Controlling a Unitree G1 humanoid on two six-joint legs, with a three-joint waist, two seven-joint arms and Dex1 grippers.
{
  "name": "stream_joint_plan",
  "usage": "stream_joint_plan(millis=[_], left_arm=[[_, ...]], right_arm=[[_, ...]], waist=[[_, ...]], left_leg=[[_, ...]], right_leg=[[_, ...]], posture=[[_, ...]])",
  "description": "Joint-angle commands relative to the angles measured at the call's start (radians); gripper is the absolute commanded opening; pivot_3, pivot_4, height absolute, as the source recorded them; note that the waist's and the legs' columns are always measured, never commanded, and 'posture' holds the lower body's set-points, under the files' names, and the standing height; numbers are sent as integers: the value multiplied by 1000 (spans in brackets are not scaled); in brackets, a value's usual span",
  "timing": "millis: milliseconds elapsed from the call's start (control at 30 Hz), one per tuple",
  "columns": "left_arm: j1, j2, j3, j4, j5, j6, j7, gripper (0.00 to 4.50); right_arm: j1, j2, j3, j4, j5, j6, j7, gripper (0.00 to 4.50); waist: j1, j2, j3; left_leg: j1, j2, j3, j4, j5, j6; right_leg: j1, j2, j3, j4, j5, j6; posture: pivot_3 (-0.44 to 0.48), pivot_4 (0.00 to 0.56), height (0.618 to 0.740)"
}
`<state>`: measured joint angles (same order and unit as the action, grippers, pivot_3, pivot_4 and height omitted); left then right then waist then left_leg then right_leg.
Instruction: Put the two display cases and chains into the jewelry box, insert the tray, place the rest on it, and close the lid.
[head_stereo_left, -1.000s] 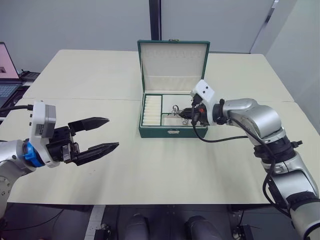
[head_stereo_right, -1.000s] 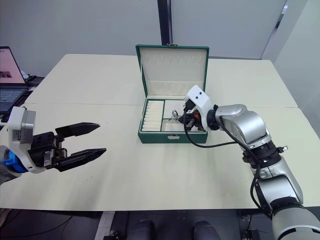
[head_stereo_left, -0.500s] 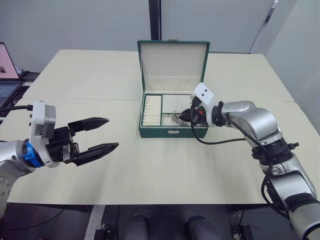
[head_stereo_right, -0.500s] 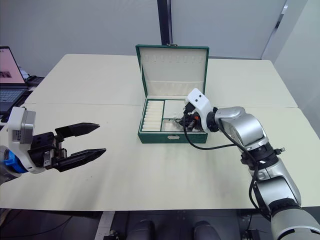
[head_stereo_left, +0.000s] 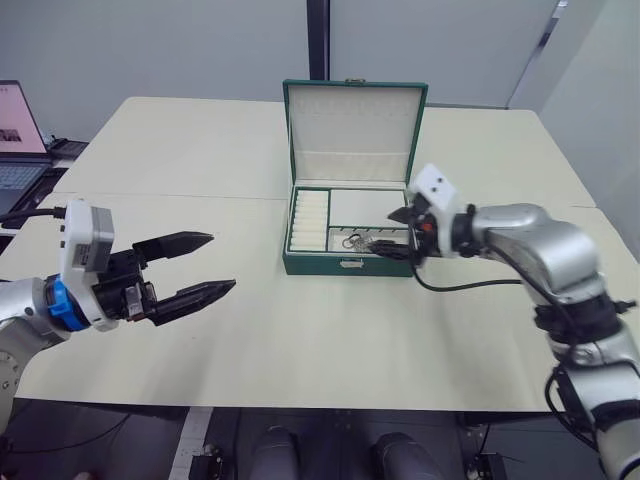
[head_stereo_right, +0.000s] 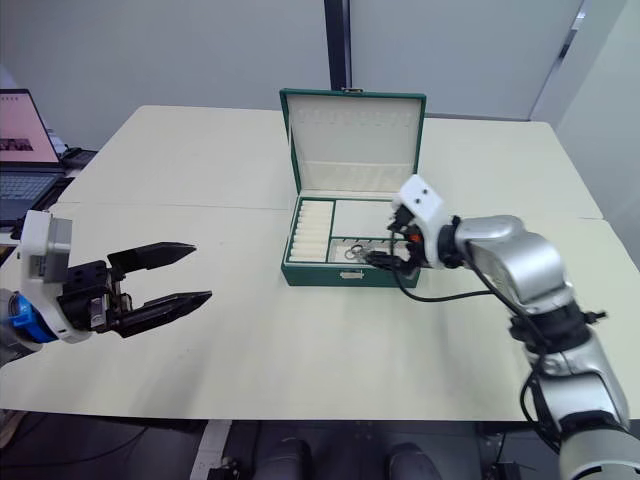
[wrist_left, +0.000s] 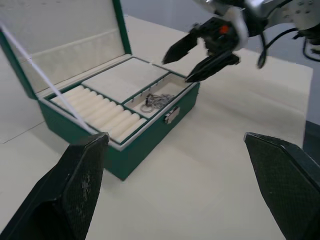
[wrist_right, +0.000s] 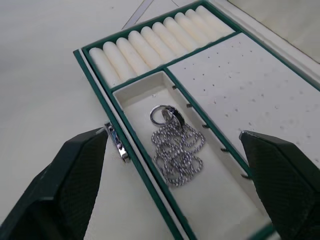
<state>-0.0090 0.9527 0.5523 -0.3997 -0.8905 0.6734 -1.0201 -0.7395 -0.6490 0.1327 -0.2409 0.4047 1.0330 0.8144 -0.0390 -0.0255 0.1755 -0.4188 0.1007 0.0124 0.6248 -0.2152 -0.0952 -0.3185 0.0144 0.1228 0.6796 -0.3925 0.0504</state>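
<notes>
- Now we see our right end effector (head_stereo_left: 398, 247) released, empty, at the jewelry box's (head_stereo_left: 330, 263) front right corner.
- Silver rings (wrist_right: 172, 145) lie in the tray's (wrist_right: 240, 95) front compartment.
- Left end effector (head_stereo_left: 205, 266) released over the tabletop (head_stereo_left: 300, 330); lid (head_stereo_left: 355, 125) upright.

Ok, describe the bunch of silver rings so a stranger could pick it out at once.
Find the open green box in the middle of the table. A tray sits in its top, and the rings lie in the tray's narrow front compartment, just behind the clasp. It is the only metal in the tray; the ring rolls and flat panel beside it are plain cream.
</notes>
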Motion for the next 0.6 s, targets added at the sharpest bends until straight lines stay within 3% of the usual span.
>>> stream_joint_plan(millis=[33,200,367,600], left_arm=[[11,37,11,11,10,41,13,4500],[40,47,8,46,23,54,-18,4500],[83,-29,23,76,128,-174,-111,4500],[189,-66,112,105,132,-222,-143,4500]], right_arm=[[101,-86,-135,-175,88,61,23,4485],[272,-167,-273,-293,168,112,14,4485],[512,-184,-418,-411,226,106,12,4485],[793,-181,-579,-539,311,61,24,4485]], waist=[[4,0,0],[2,0,0],[7,0,0],[5,-1,0]], left_leg=[[0,0,0,0,0,0],[1,0,1,-1,0,0],[0,0,1,-1,0,0],[1,0,1,-1,0,0]], right_leg=[[0,0,0,0,0,0],[0,0,1,0,0,0],[0,0,1,-1,0,0],[1,0,1,-1,0,0]], posture=[[0,150,740],[0,150,740],[0,150,740],[0,150,740]])
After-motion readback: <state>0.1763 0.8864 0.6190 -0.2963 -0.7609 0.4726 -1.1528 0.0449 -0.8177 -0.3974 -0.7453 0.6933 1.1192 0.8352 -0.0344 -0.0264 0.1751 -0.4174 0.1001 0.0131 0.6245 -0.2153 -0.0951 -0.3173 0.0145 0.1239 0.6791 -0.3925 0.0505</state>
